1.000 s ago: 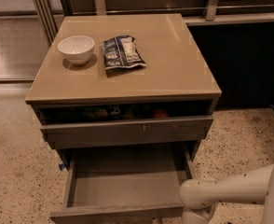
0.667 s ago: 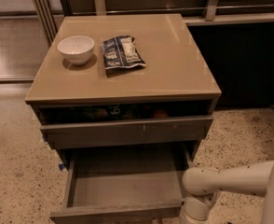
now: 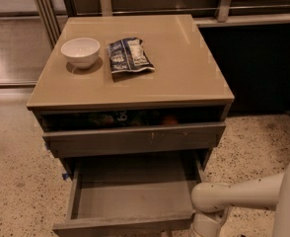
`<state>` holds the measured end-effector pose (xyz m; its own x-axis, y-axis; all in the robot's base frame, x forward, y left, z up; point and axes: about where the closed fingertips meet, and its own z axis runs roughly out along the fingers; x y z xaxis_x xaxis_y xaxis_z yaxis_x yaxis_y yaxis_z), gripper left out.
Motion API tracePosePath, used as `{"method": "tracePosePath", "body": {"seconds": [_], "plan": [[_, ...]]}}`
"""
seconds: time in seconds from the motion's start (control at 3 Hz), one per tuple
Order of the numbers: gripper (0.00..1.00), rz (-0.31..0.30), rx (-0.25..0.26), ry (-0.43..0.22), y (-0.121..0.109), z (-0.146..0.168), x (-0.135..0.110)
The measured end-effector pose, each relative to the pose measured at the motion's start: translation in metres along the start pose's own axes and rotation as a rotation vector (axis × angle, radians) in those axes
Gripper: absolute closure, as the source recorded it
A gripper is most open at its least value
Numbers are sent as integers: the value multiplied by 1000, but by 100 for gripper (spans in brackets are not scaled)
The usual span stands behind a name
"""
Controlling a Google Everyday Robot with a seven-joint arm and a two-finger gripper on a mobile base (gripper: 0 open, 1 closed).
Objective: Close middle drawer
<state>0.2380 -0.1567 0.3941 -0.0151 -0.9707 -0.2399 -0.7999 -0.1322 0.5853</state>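
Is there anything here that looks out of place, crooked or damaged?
The middle drawer stands pulled far out, empty. The top drawer is ajar, with things showing in the gap, and its front has a small pale scratch. Bowl and bag lie tidy. The gripper is by the middle drawer's front right corner, at the bottom edge.

I see a white bowl (image 3: 80, 51) at the upper left of the frame, sitting on the tan cabinet top (image 3: 184, 73). A dark snack bag (image 3: 129, 56) lies just right of it, not touching. Under the top, the upper drawer (image 3: 135, 138) is ajar, with dim items inside. Speckled floor (image 3: 17, 181) fills the lower left.
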Motion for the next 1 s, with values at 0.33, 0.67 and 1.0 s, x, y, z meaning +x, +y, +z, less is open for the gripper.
{"method": "tracePosePath", "body": {"seconds": [0.33, 0.67, 1.0], "plan": [[100, -3, -27, 3, -3, 18, 2], [100, -3, -26, 3, -5, 20, 2], [100, -4, -26, 2, -7, 21, 2]]}}
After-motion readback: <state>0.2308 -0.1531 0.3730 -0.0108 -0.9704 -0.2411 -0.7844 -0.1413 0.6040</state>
